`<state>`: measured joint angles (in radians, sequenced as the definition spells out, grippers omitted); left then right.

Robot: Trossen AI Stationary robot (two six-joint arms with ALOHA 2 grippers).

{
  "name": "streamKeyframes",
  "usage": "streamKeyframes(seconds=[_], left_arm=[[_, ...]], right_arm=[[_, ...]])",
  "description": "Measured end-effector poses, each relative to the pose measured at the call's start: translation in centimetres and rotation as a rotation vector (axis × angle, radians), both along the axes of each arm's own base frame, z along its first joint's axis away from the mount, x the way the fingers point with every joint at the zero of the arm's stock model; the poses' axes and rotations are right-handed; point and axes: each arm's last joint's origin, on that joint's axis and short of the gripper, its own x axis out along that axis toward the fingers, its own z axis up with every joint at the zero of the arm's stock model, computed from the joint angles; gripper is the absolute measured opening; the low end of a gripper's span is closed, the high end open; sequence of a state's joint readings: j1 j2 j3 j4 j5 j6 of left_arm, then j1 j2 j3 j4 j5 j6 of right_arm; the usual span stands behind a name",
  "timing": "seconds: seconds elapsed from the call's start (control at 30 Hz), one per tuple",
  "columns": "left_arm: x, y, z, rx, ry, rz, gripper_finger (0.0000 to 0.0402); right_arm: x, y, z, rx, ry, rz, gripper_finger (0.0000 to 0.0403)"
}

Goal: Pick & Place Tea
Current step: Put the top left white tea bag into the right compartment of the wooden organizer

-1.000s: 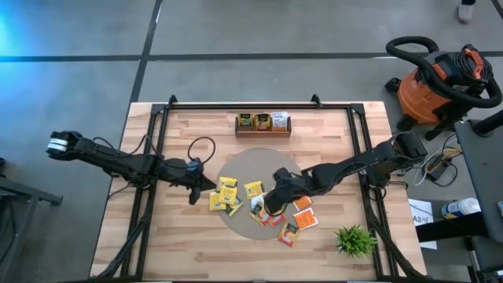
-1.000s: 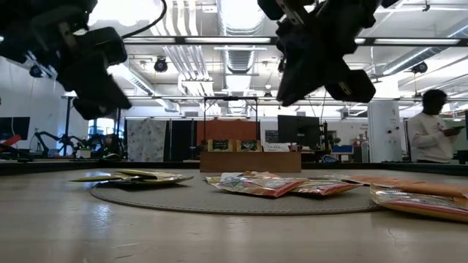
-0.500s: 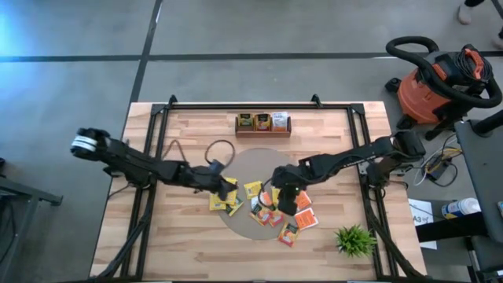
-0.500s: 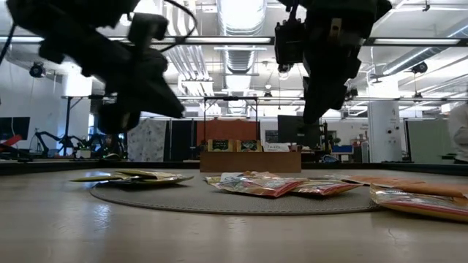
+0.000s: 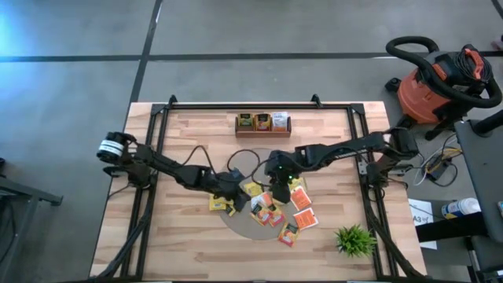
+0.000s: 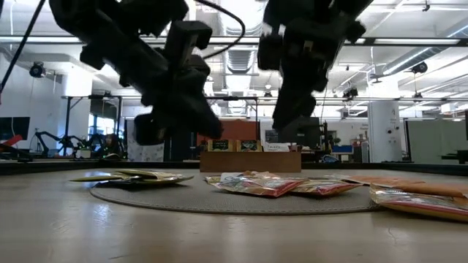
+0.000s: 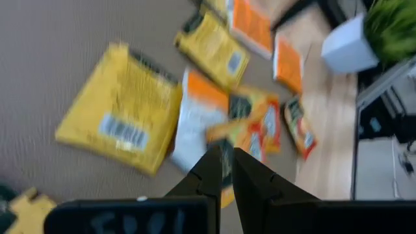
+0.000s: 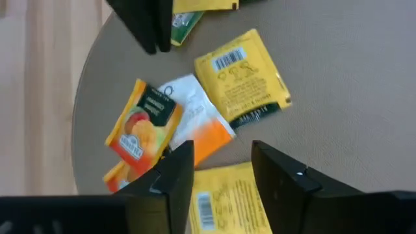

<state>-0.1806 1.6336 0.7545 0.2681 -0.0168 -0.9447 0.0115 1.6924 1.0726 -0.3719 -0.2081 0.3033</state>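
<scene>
Yellow, orange and white tea packets (image 5: 267, 206) lie scattered on the round grey mat (image 5: 250, 229) at the middle of my wooden table (image 5: 181, 251), with both dark arms reaching in above them from either side. My left gripper (image 5: 233, 187) hangs over the yellow packets at the pile's left edge, its fingers (image 7: 209, 170) drawn narrow with only a slit between them and nothing held. My right gripper (image 5: 279, 174) hovers just beside it over the pile's centre, fingers (image 8: 278, 170) partly open and empty, while a wooden tray (image 5: 263, 123) sits well apart at the table's far edge.
</scene>
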Motion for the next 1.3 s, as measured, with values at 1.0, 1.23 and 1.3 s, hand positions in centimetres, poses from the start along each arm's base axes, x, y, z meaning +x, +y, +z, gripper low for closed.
streamKeyframes(seconds=[1.0,1.23,1.3], left_arm=[[3.8,-0.9,-4.2,-0.057,0.017,-0.06,0.003],[4.1,-0.7,-4.3,-0.03,0.027,-0.044,0.003],[4.0,-0.7,-4.4,-0.02,0.039,-0.048,0.003]], right_arm=[[2.3,0.3,-6.8,0.156,0.097,0.102,0.0125],[3.0,0.5,-6.7,0.197,0.09,0.129,0.0103],[3.3,0.5,-6.3,0.194,0.071,0.134,0.0096]])
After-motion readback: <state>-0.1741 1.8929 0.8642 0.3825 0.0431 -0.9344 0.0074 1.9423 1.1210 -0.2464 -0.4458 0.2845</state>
